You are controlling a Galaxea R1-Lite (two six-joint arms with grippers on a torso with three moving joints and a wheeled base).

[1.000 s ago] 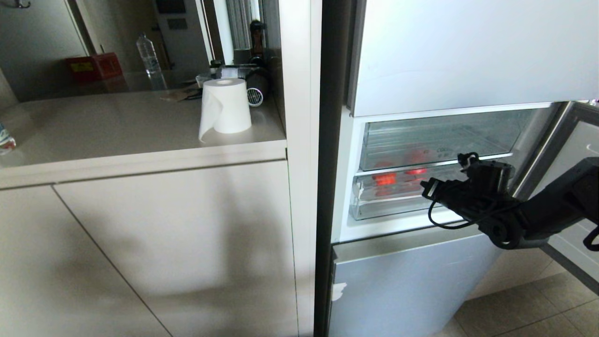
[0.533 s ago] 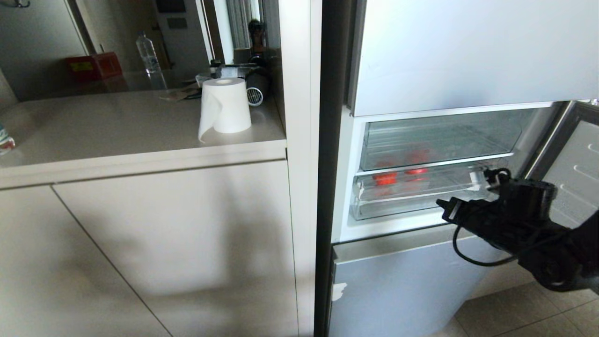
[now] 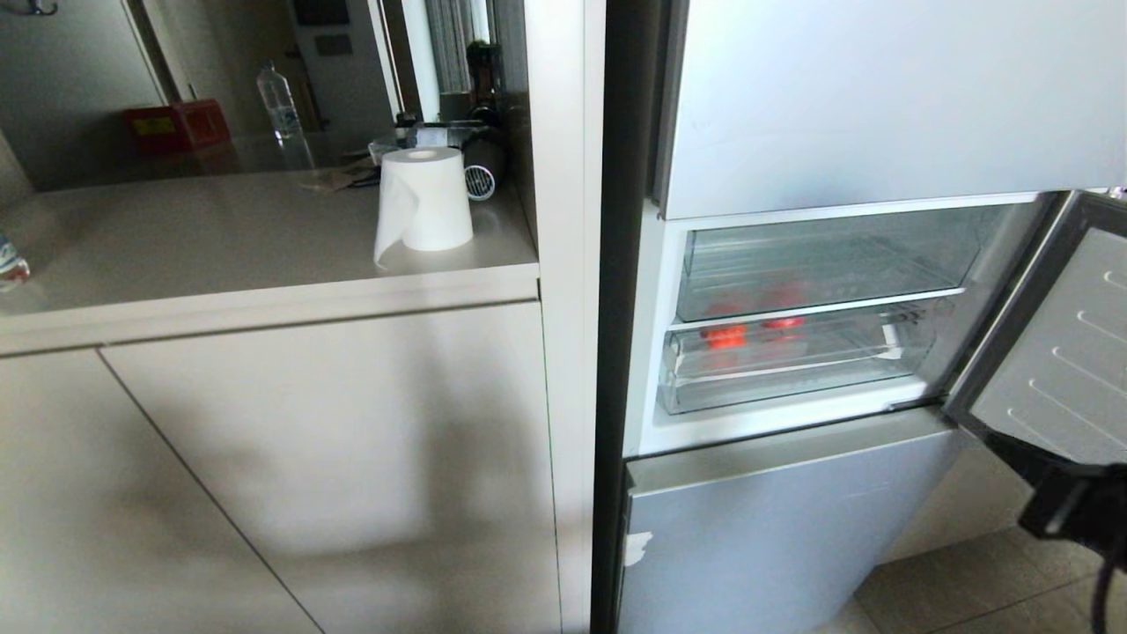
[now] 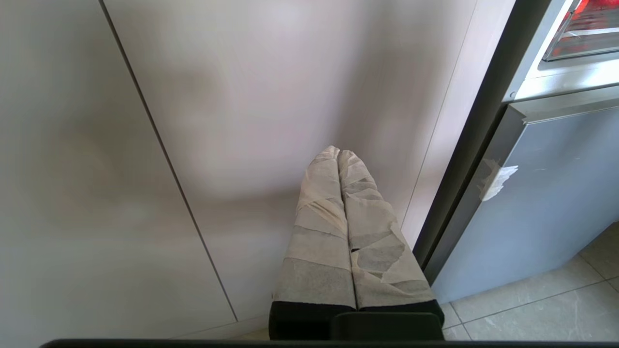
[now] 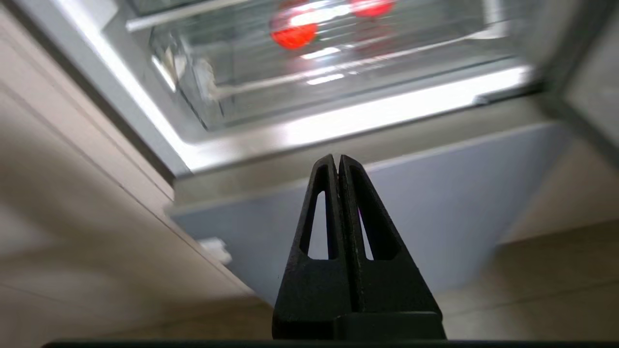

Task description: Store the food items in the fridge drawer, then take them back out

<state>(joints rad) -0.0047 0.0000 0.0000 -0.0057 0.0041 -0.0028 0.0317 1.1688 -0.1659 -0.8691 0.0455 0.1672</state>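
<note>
Kitchen fridge door [image 3: 1057,352] hangs open, with two red tomatoes [image 3: 725,335] sitting inside the pushed-in clear fridge drawer [image 3: 792,374]. Right claw [image 5: 338,162] is pinched shut and empty, low before the fridge; left claw [image 4: 338,155] shut too, parked by the cabinet [image 4: 242,96].

Daylight falls on the bench [image 3: 220,238] from the back, leaving a broad soft shadow across the cabinet fronts [image 3: 290,458]. The fridge drawer [image 5: 338,63] is motion-blurred in the right wrist view, with white glare streaks on its sill. The left wrist view is sharp.
</note>
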